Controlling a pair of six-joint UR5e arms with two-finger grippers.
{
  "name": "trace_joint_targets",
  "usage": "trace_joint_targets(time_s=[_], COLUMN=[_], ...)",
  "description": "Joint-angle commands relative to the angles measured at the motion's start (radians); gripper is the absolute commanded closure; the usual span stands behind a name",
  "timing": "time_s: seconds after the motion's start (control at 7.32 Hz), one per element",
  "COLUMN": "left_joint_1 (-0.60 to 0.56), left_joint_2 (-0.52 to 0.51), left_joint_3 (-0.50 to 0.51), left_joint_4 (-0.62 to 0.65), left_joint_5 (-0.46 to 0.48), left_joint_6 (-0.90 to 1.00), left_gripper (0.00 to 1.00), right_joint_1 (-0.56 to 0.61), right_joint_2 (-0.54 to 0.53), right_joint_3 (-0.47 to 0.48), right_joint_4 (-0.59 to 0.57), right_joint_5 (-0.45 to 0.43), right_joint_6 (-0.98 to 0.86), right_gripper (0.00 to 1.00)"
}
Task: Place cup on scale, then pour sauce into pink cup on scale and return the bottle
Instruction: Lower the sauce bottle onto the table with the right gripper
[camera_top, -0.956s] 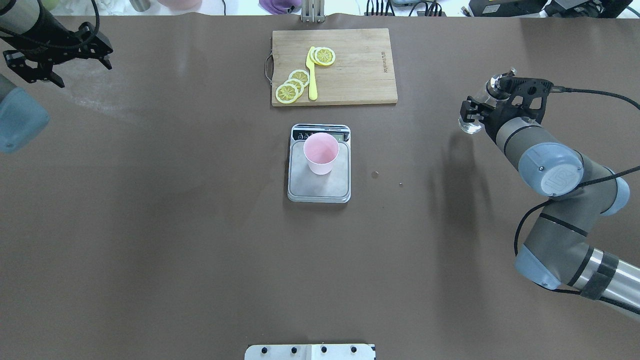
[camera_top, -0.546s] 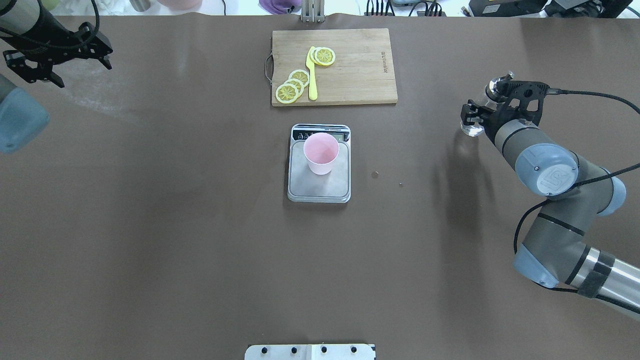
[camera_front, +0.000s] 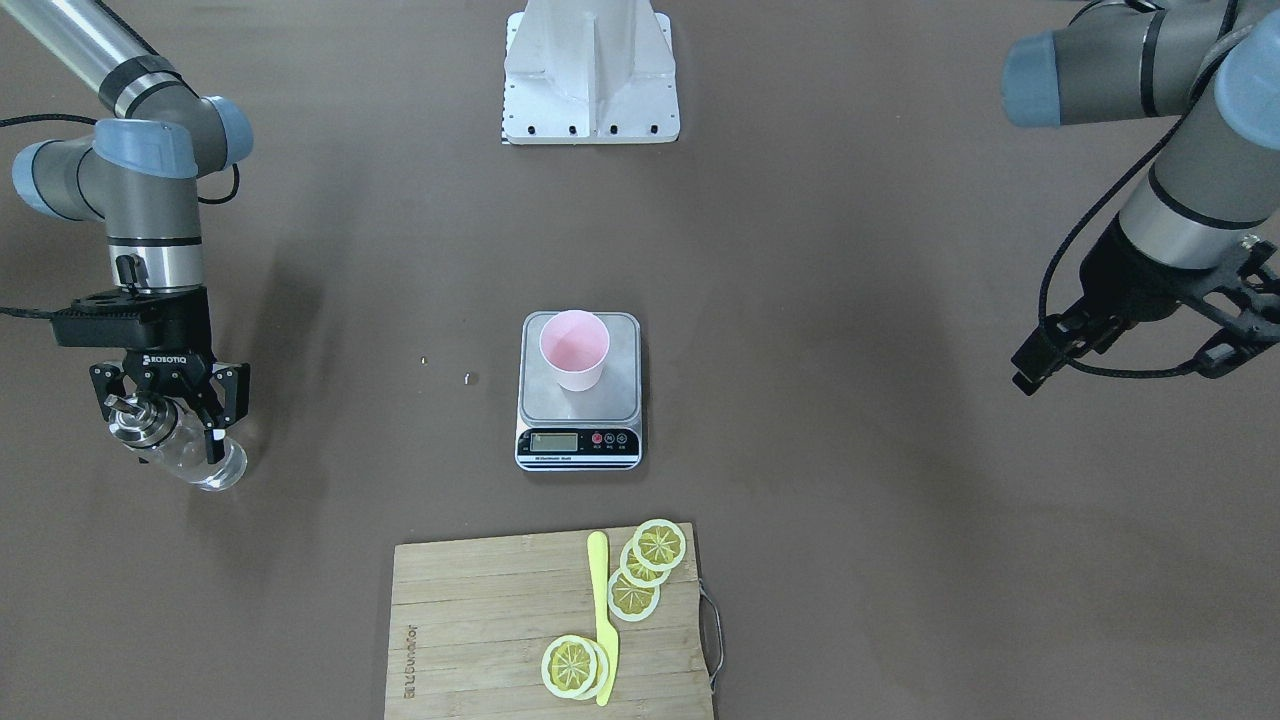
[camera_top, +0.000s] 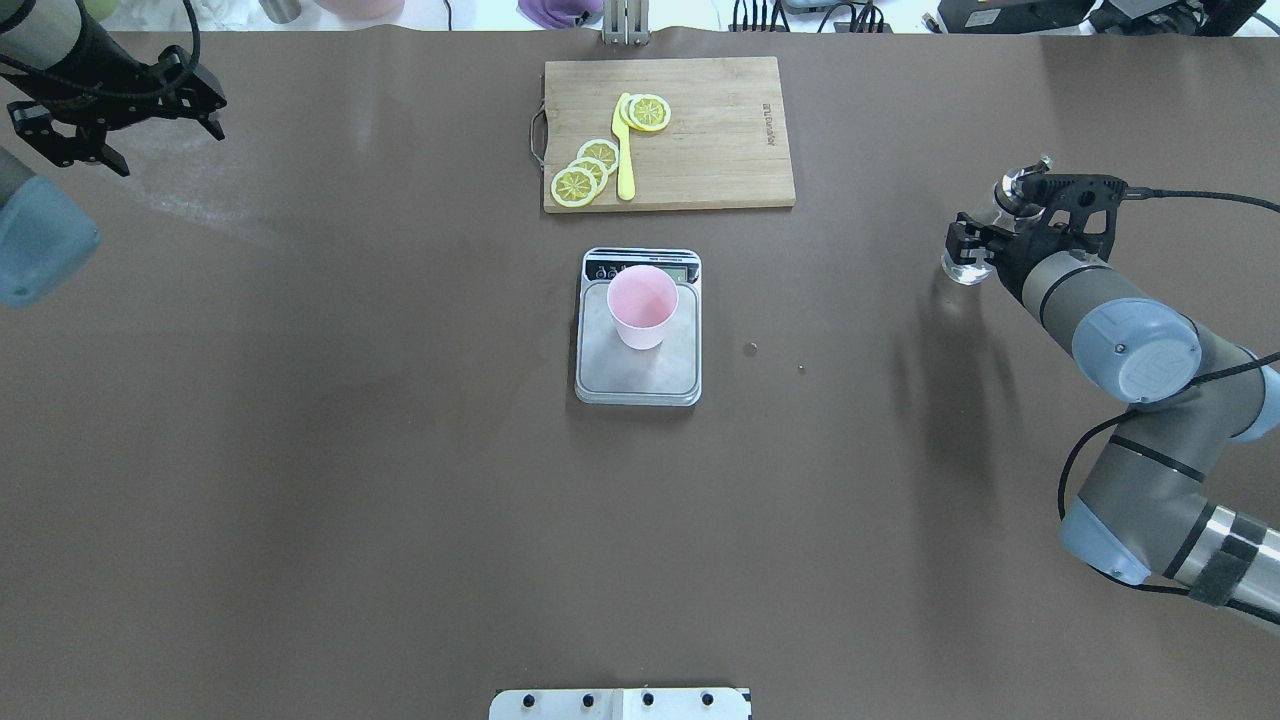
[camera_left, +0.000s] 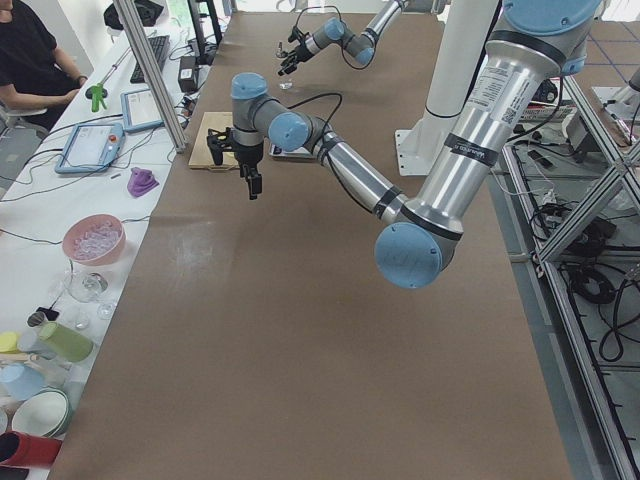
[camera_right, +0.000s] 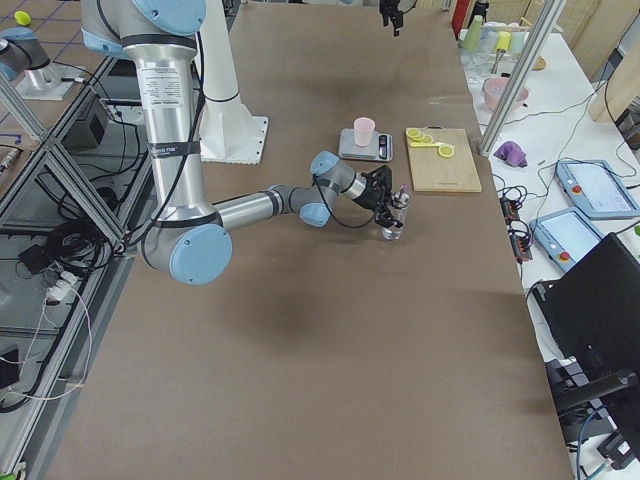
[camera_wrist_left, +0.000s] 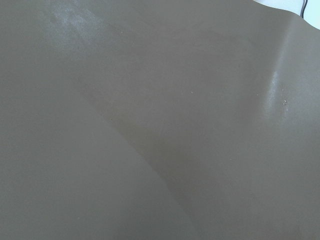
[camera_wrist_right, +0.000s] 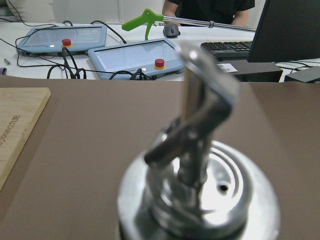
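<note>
Glass bottle (camera_front: 205, 465) tight in right gripper (camera_front: 165, 425), now farther from the scale (camera_front: 545, 400) (left gripper (camera_front: 1118, 372) wide apart)

- The right arm (camera_top: 1135, 350) and left arm (camera_front: 1190, 190) are grey tubes with pale blue joint caps.
- The right gripper (camera_front: 165, 425) is black with white "ROBOTIQ" lettering; the left gripper (camera_front: 1125, 360) is black too.
- A black cable (camera_top: 1200, 193) trails from each wrist.
- The white base plate (camera_front: 590, 70) shows dark screws.

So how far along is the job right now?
Done: the cup stands on the scale. Pouring looks finished, judging by droplets on the table, though the cup's contents can't be made out. In hand: the right claw grips the bottle far out to the side. Left: settle it on the table and release.
</note>
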Motion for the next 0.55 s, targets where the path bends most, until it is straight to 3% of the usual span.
trace_joint_targets(time_s=[0.0, 0.14, 0.41], left_joint_1=[0.0, 0.0, 0.0], left_joint_2=[-0.001, -0.001, -0.001], left_joint_3=[0.002, 0.0, 0.0], left_joint_4=[0.0, -0.001, -0.001], left_joint_5=[-0.001, -0.001, 0.001], left_joint_6=[0.0, 0.0, 0.0], left_gripper=[0.02, 0.02, 0.02], right_joint_1=[0.002, 0.002, 0.0], right_joint_2=[-0.007, -0.005, -0.002], right_joint_3=[-0.001, -0.002, -0.024], right_joint_4=[0.016, 0.016, 0.018], right_joint_5=[0.002, 0.001, -0.002], right_joint_6=[-0.004, 0.002, -0.001], right_gripper=[1.0, 0.95, 0.68])
